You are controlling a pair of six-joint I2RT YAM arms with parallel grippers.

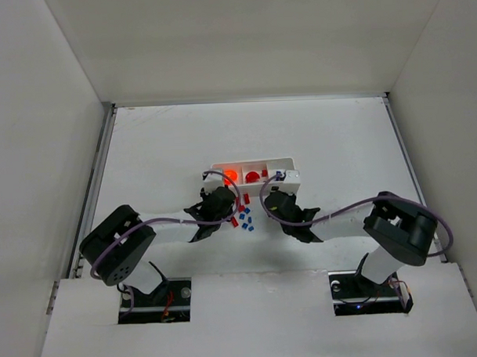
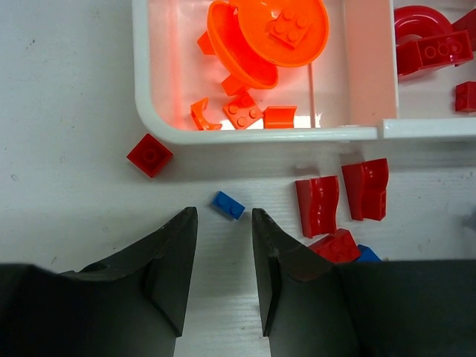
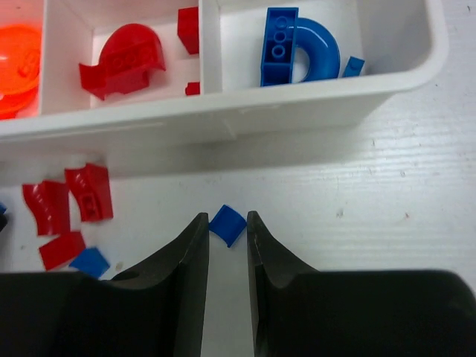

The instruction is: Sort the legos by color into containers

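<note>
The white three-compartment tray (image 1: 289, 163) holds orange pieces (image 2: 268, 33) on the left, red pieces (image 3: 123, 59) in the middle and blue pieces (image 3: 297, 48) on the right. My left gripper (image 2: 223, 223) is open and empty, low over the table. A small blue brick (image 2: 227, 204) lies just ahead of its tips. My right gripper (image 3: 226, 222) is closed on a small blue piece (image 3: 227, 224), pinched between the fingertips just in front of the tray's near wall (image 3: 223, 115). In the top view, both grippers, the left (image 1: 217, 201) and the right (image 1: 277, 199), sit close to the tray.
Loose red pieces lie in front of the tray: one flat square (image 2: 149, 155), two curved ones (image 2: 317, 206) (image 2: 366, 190) and a brick (image 2: 336, 245). More red and blue pieces (image 3: 67, 249) (image 3: 91, 262) lie left of my right gripper. White walls enclose the table.
</note>
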